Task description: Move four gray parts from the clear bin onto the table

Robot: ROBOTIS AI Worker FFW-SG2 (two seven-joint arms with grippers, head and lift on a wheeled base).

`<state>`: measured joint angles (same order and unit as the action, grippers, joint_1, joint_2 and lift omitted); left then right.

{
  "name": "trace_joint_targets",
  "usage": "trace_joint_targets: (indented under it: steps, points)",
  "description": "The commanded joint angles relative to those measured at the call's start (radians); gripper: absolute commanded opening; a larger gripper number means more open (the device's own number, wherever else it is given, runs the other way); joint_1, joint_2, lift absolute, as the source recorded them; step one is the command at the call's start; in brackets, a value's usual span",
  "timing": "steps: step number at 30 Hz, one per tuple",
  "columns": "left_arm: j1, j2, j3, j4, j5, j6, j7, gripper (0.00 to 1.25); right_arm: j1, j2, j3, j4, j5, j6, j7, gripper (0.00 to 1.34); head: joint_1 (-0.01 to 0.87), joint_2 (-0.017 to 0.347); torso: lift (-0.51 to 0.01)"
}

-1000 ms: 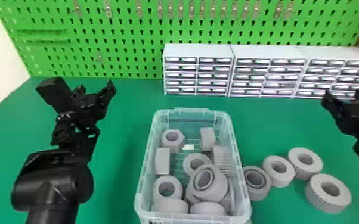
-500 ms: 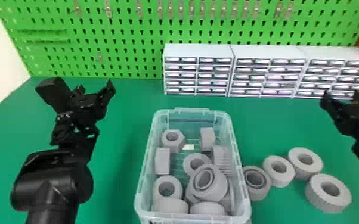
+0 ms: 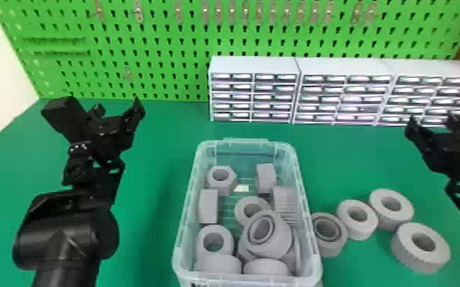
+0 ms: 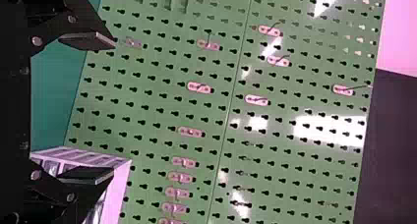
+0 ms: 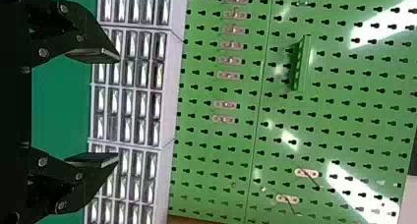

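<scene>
Green pegboard [image 3: 168,42] stood behind a green table [image 3: 156,152], with three white drawer cabinets [image 3: 254,64] lined up along its foot. Four round gray parts [image 3: 421,248] lay on the table to the right of the clear bin [image 3: 246,141], holes facing up, the closest of them just beside the bin's wall. More gray parts sat inside the bin: a six-sided nut [image 3: 222,188] toward the far end, two blocky pieces [image 3: 266,178], a ribbed piece [image 3: 284,200] by the right wall and several rings, one of them [image 3: 279,244] tilted on top of others near the front. Left tool [image 3: 119,109] and right tool [image 3: 431,124] hung on either side of the bin, each with its fingers spread wide and nothing between them.
</scene>
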<state>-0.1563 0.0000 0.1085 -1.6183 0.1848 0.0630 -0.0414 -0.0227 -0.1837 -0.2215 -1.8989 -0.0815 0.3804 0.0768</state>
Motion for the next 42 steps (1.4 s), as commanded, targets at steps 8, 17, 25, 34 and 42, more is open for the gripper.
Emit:
trace_joint_targets:
  steps: [8,17,25,34,42]
  points:
    - [0.001,-0.003,0.002,0.002,-0.002,-0.002,0.0,0.9,-0.002,-0.005,0.004,0.003,0.0,0.0,0.0,0.8,0.693,0.072,-0.052]
    - [0.004,-0.003,0.004,0.005,-0.002,-0.002,0.0,0.9,0.003,-0.005,0.007,0.003,-0.001,0.0,0.0,0.8,0.693,0.072,-0.052]
    - [0.001,-0.003,0.0,0.006,-0.002,-0.002,0.0,0.9,0.0,-0.005,0.008,0.003,0.006,-0.003,0.0,0.8,0.693,0.072,-0.052]
    - [0.001,-0.003,0.004,0.006,-0.002,-0.002,0.0,0.9,-0.002,-0.002,0.011,0.001,0.009,-0.003,0.0,0.8,0.693,0.072,-0.052]
    - [0.0,-0.003,0.005,0.011,-0.005,0.0,0.0,0.9,-0.003,-0.003,0.017,0.003,0.011,-0.003,0.0,0.8,0.693,0.072,-0.052]
